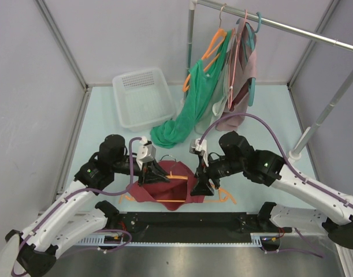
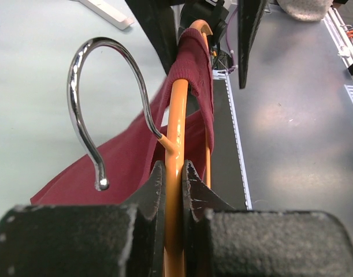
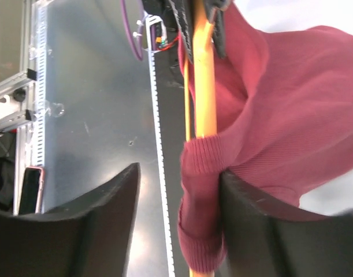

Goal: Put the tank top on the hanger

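Left hand (image 2: 173,173) clenched on hanger (image 2: 177,109); right hand (image 3: 177,179) released, perhaps brushing tank top (image 3: 280,104) edge.

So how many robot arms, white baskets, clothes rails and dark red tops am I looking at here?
Robot arms: 2, one ending in the left gripper, one in the right gripper
White baskets: 1, the basket
Clothes rails: 1, the rail
Dark red tops: 1, the tank top
Total: 5
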Robot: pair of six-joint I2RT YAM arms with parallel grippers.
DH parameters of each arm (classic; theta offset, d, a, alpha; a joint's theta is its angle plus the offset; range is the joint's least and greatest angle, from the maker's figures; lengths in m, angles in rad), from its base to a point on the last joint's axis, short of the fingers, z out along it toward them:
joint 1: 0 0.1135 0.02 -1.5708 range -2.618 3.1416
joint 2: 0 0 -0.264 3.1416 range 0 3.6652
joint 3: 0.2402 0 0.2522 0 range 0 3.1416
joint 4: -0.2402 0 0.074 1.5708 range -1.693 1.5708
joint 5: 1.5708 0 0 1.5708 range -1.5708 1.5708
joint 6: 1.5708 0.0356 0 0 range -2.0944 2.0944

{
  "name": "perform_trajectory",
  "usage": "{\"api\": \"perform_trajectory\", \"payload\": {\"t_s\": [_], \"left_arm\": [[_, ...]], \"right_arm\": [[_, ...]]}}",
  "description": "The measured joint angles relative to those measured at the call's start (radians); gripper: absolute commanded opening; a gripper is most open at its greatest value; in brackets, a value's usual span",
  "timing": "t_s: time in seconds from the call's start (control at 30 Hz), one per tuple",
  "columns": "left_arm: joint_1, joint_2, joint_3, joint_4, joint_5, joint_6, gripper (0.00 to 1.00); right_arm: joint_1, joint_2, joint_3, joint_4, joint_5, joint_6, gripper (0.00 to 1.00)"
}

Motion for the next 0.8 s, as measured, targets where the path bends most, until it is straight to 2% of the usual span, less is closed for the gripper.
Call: {"api": "perform_trajectory", "payload": {"t_s": [0.1, 0.13, 0.23, 0.3, 0.33, 0.43, 0.5, 0.53, 0.63, 0.8], "left_arm": [[0.0, 0.0, 0.0, -0.002, 0.017, 0.0, 0.0], [-0.002, 0.0, 0.0, -0.002, 0.024, -0.002, 0.0], [-0.006, -0.001, 0.0, -0.007, 0.045, -0.005, 0.01], [-0.006, -0.006, 0.0, -0.024, 0.038, -0.003, 0.17], [-0.006, -0.007, 0.0, -0.031, 0.037, -0.003, 0.38], [-0.006, -0.012, 0.0, -0.031, 0.018, -0.001, 0.71], [-0.006, -0.017, 0.002, -0.014, -0.007, -0.008, 0.82], [-0.006, -0.021, 0.002, -0.009, -0.018, -0.009, 0.92], [-0.006, -0.031, 0.002, 0.008, -0.06, -0.012, 0.99], [-0.006, -0.044, 0.002, 0.023, -0.183, -0.015, 0.99]], "right_arm": [[0.024, 0.015, -0.005, 0.026, -0.001, 0.004, 0.35], [0.027, 0.02, -0.006, 0.032, -0.001, 0.007, 0.22], [0.035, 0.037, -0.008, 0.046, 0.01, 0.016, 0.0], [0.037, 0.046, -0.012, 0.048, 0.025, 0.024, 0.0], [0.041, 0.049, -0.013, 0.049, 0.027, 0.027, 0.0], [0.062, 0.046, -0.023, 0.07, 0.058, 0.027, 0.0], [0.079, 0.038, -0.047, 0.087, 0.082, 0.029, 0.0], [0.084, 0.03, -0.064, 0.094, 0.093, 0.036, 0.0], [0.089, -0.011, -0.114, 0.103, 0.135, 0.048, 0.0], [0.089, -0.093, -0.179, 0.13, 0.206, 0.08, 0.0]]}}
